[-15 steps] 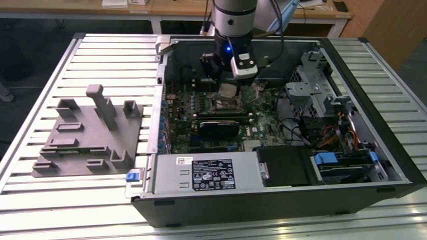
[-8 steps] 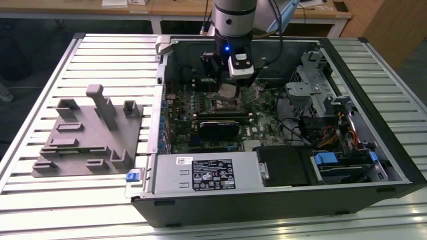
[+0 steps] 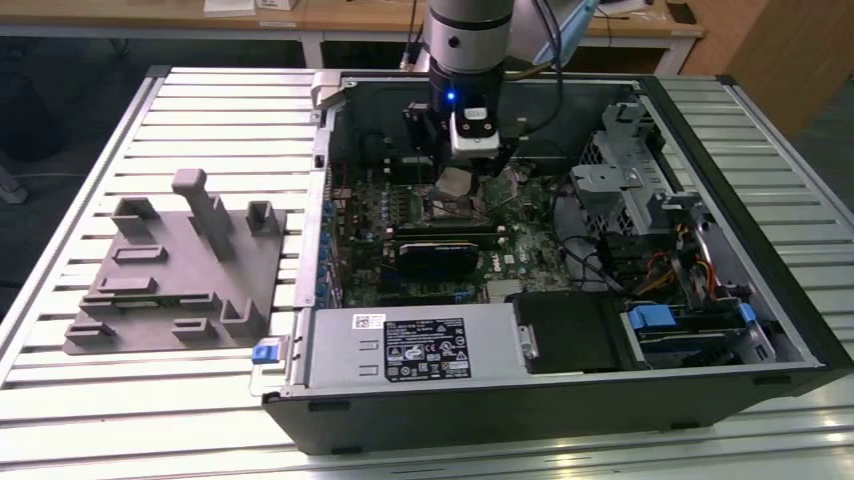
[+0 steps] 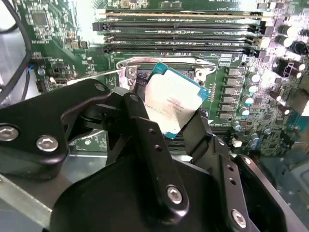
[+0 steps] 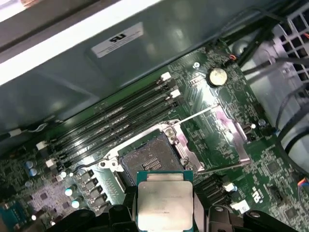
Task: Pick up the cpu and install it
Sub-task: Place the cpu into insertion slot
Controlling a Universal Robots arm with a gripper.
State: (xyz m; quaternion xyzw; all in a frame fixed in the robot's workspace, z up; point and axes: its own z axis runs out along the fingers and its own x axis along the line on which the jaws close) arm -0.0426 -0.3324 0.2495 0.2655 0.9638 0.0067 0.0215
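Two black fingers (image 4: 145, 135) of the gripper (image 3: 462, 182) are clamped on opposite edges of the cpu (image 5: 164, 203), which hangs at a tilt just above the socket (image 5: 150, 157), a little off to one side and not seated in it. Its silver top faces upward in both wrist views. The socket's dark centre lies uncovered, and its metal frame (image 5: 231, 133) is swung open and stands tilted up off the motherboard (image 4: 48, 48) just beside the socket. Four long memory slots (image 5: 116, 128) run alongside the socket on the side away from the cpu, and a coin battery (image 5: 217, 75) sits past the opened frame. In the second wrist view the gripper's own black linkage hides the board on the near side of the socket. In the exterior view a black module (image 3: 434, 255) lies just beside the socket on the side toward the camera, with the power supply (image 3: 414, 345) beyond that. A drive cage (image 3: 627, 165) and loose cables (image 3: 654, 270) stand to the exterior view's right of the socket. All of these sit inside the open case (image 3: 534, 415). Well apart from the socket, outside the case on the exterior view's left, a grey fixture (image 3: 174, 270) rests on the slatted table (image 3: 200, 110).
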